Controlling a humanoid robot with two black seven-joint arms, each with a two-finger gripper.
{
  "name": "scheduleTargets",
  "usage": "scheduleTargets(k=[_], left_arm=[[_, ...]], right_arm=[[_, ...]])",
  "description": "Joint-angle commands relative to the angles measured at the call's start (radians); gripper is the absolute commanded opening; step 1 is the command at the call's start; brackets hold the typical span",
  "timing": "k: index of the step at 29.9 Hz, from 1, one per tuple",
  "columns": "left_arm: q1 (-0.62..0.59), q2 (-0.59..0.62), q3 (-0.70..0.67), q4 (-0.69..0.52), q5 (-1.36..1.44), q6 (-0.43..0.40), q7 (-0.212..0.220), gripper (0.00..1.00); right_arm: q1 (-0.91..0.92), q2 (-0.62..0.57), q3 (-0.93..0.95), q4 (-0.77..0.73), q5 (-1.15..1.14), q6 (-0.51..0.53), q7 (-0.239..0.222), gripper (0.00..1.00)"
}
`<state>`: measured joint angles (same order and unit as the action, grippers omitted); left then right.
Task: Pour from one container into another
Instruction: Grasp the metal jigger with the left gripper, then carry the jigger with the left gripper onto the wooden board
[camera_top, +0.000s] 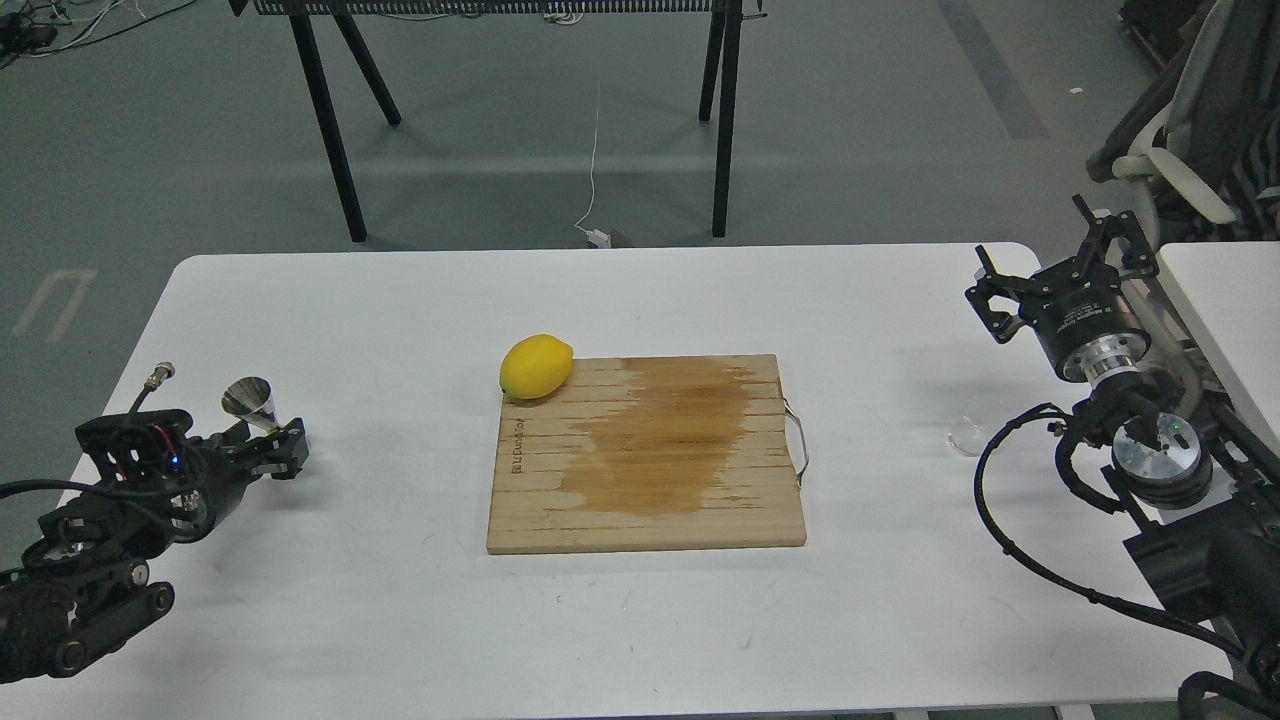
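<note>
The steel jigger (250, 399) stands slightly tilted at the table's left side. Its lower cone is hidden between the fingers of my left gripper (262, 444), which looks shut on it. The clear glass cup (967, 435) sits on the table at the right, faint against the white top, just left of my right arm's cable loop. My right gripper (1050, 265) hangs farther back than the cup near the table's right edge. Its fingers are spread wide with nothing between them.
A wooden cutting board (646, 455) with a wet brown stain lies mid-table, and a yellow lemon (536, 366) rests at its back left corner. A black-legged stand (340, 120) is on the floor beyond the white table (400, 300). A second white surface (1220, 300) adjoins at the right.
</note>
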<state>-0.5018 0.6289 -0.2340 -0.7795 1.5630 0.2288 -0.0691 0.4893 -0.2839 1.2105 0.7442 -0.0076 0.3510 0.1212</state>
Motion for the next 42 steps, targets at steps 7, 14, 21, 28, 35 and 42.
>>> scheduleTargets(k=[7, 14, 21, 28, 35, 42], left_arm=[[-0.011, -0.009, -0.001, 0.012, 0.002, 0.004, 0.002, 0.34], [-0.014, -0.009, 0.001, 0.012, 0.009, 0.007, 0.002, 0.03], [-0.018, -0.011, 0.001, 0.008, 0.015, 0.029, 0.000, 0.00], [-0.034, 0.046, 0.001, -0.066, 0.019, 0.070, 0.002, 0.00], [-0.127, 0.181, 0.004, -0.266, 0.037, 0.095, 0.025, 0.00], [-0.268, 0.219, 0.002, -0.449, 0.163, 0.075, 0.040, 0.00]], right_arm=[[-0.001, 0.002, 0.000, 0.000, 0.000, 0.000, 0.000, 0.99], [0.002, 0.002, 0.001, -0.005, 0.000, -0.001, 0.002, 0.99], [0.003, 0.002, 0.001, -0.005, 0.000, -0.001, 0.002, 0.99], [0.014, 0.002, 0.001, 0.001, 0.000, -0.003, 0.002, 0.99], [0.034, -0.003, 0.000, -0.002, 0.000, -0.003, 0.000, 0.99], [0.052, -0.012, -0.011, -0.017, -0.002, -0.035, -0.002, 0.99]])
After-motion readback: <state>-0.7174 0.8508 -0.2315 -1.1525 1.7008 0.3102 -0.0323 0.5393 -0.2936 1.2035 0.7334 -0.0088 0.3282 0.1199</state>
